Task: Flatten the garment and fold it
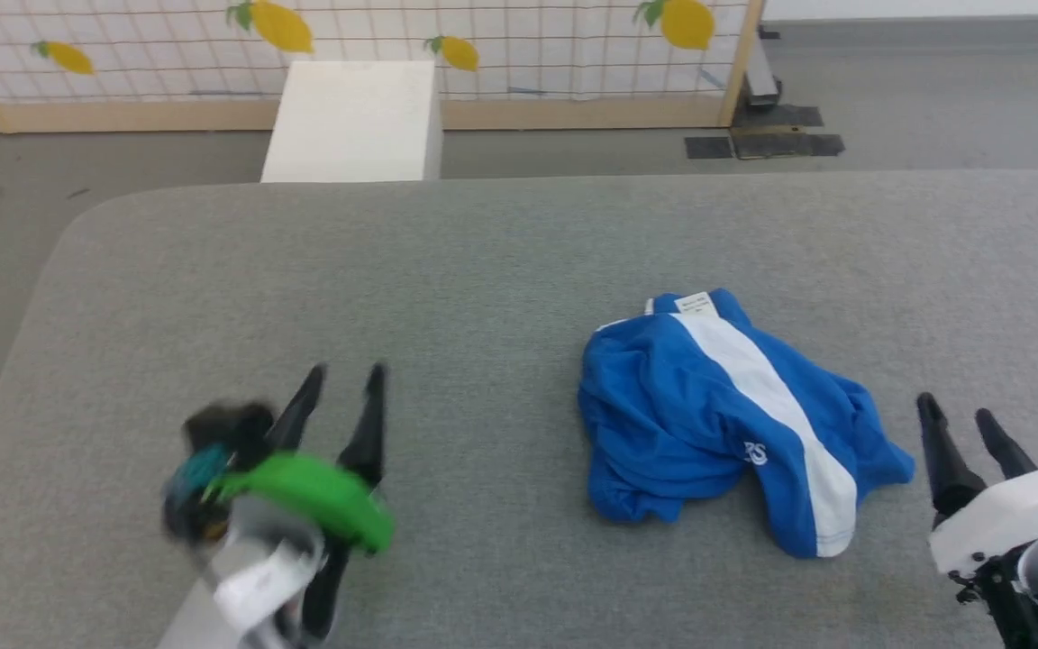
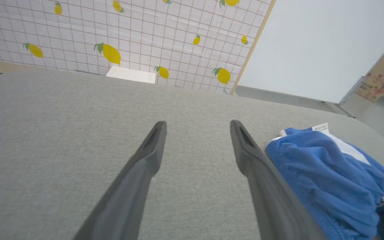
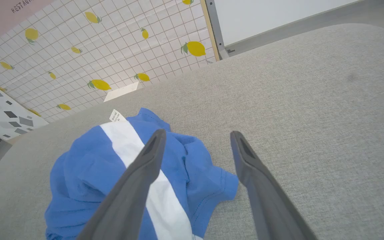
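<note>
The garment (image 1: pixel 708 415), a bright blue jersey with a broad white stripe and a small white tag at its far end, lies crumpled in a heap right of the middle of the grey padded table (image 1: pixel 501 261). My left gripper (image 1: pixel 350 370) hovers open well to the left of it, blurred, with nothing between its fingers; its wrist view has the garment (image 2: pixel 328 180) just right of the right finger. My right gripper (image 1: pixel 956 407) stands open a little right of the heap's near corner. In the right wrist view the garment (image 3: pixel 88 176) lies under and left of the left finger.
A white box (image 1: pixel 355 119) stands on the floor behind the table's far edge. Behind it runs a low screen with a lemon print (image 1: pixel 519 36) on a wooden frame. Bare grey table surface spreads all round the heap, widest at the left.
</note>
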Controlling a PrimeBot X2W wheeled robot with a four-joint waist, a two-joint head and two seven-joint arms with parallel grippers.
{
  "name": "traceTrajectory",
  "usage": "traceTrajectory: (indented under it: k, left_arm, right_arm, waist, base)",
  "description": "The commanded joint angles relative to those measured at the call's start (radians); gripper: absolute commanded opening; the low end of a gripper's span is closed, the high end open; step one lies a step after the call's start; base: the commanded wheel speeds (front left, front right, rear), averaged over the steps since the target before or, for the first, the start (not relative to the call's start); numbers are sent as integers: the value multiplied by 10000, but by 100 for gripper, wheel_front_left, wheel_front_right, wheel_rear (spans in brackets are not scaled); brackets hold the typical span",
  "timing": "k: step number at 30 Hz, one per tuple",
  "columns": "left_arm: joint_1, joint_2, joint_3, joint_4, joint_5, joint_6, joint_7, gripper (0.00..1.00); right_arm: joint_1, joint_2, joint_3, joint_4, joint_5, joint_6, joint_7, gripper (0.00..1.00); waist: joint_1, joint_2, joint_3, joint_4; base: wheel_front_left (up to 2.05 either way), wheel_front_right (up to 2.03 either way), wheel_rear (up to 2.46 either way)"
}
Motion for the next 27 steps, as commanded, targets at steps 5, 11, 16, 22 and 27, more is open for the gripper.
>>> traceTrajectory:
  k: [5,11,16,22,27]
  left_arm:
    - [-2234,-563,-650,531,-341,-410,1632,100]
    - [-4651,-910,-1812,2090,-587,-591,5346,100]
    - [-5822,-970,-2631,3022,-472,-506,8207,100]
    - [-6125,-813,-3411,3467,-92,-468,9841,100]
    - [-5813,-736,-3710,3543,-51,-464,10247,10]
  right_arm:
    - [-245,11,494,-71,-80,-13,42,100]
    - [-568,12,766,30,7,-13,-13,100]
    - [-655,12,876,251,63,-13,-192,100]
    - [-771,12,991,500,117,-13,-421,100]
    - [-841,12,982,621,140,-13,-562,100]
  waist:
    - [0,0,570,-837]
    - [0,0,1200,-1522]
    - [0,0,1616,-1950]
    - [0,0,1940,-2259]
    - [0,0,2033,-2249]
  base:
    - [0,0,0]
    - [0,0,0]
    - [0,0,0]
    - [0,0,0]
    - [0,0,0]
